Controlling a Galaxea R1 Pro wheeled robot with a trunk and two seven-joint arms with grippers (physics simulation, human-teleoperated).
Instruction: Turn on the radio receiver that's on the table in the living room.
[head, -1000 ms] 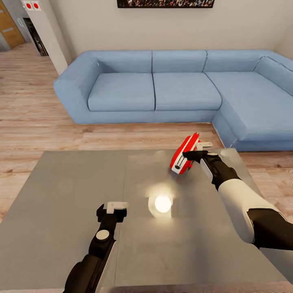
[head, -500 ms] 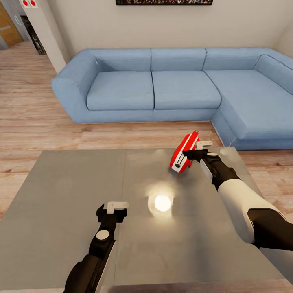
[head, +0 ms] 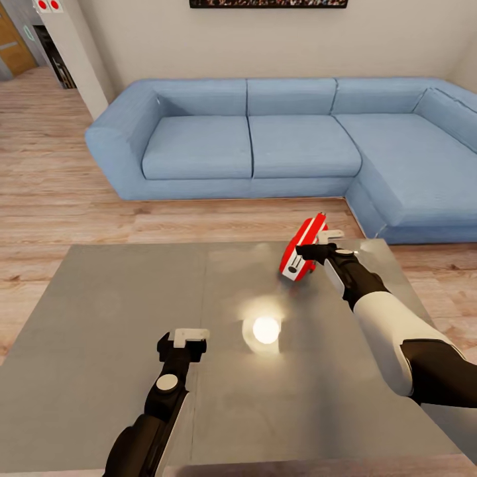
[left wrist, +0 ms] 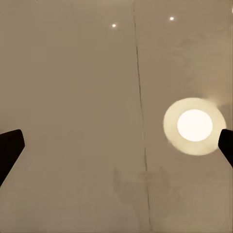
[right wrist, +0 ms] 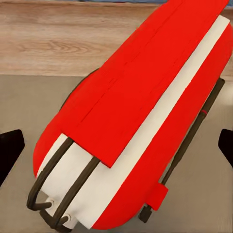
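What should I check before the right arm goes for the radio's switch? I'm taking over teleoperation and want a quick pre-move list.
1. radio receiver on the table: ok, near the far right part of the top.
2. right gripper lined up with the radio: ok, fingertips flank it in the wrist view.
3. Right jaws open: ok.
4. Dial or switch in sight: cannot tell.
5. left gripper out of the way: ok, open over bare tabletop.
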